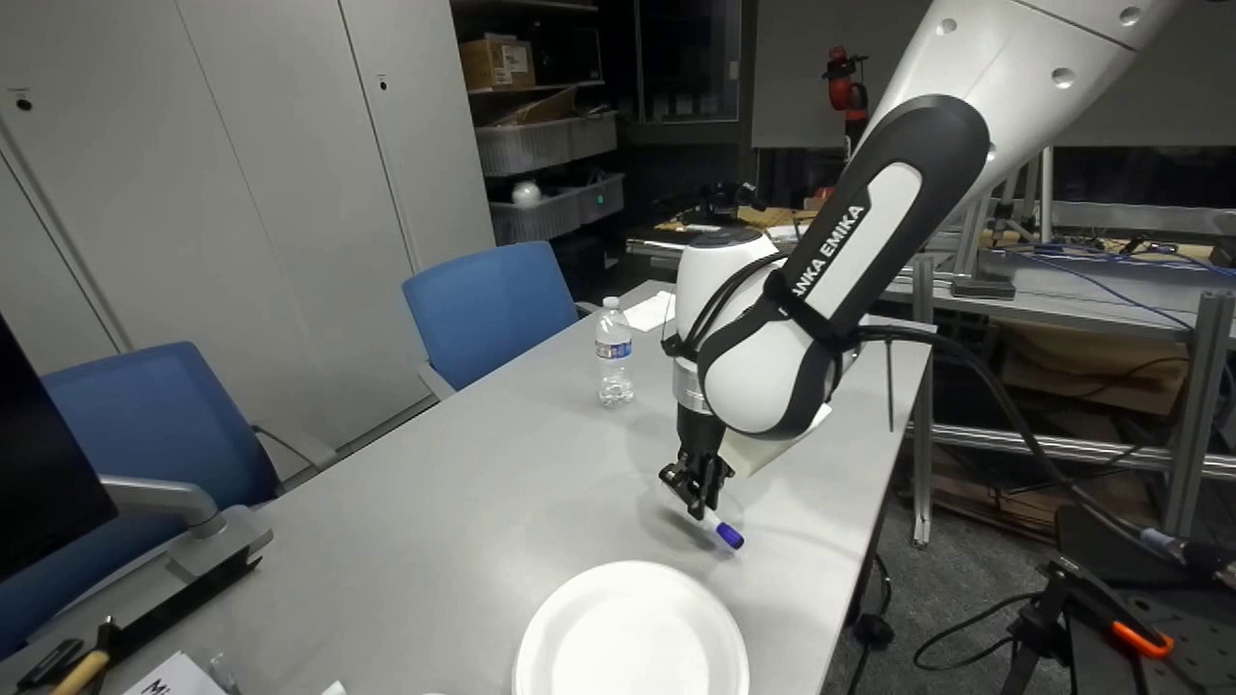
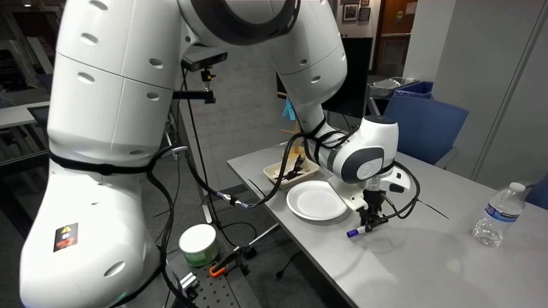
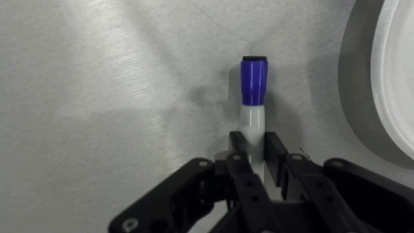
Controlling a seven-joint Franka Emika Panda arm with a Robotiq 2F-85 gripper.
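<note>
Left in an exterior view: gray cabinets (image 1: 261,174), blue chairs (image 1: 494,299) along the left edge of a smooth gray table (image 1: 435,521). Past them, far: gray bins (image 1: 526,150) and a cardboard box (image 1: 494,64), shelved. Mid-table, toward the far end: water bottle (image 1: 614,352), upright. Near end: white plate (image 1: 632,642) resting on the surface. Just right of those, between plate and bottle in depth: gripper (image 3: 254,142), jaws clamped on a white marker (image 3: 253,118) from both sides, blue cap (image 3: 254,82) pointing near right. It's low over the table; can't tell if marker touches. Wrist view shows glare and soft shadows on the surface. Far right: metal-framed bench (image 1: 1062,314); near right, gray carpet (image 1: 956,579).
</note>
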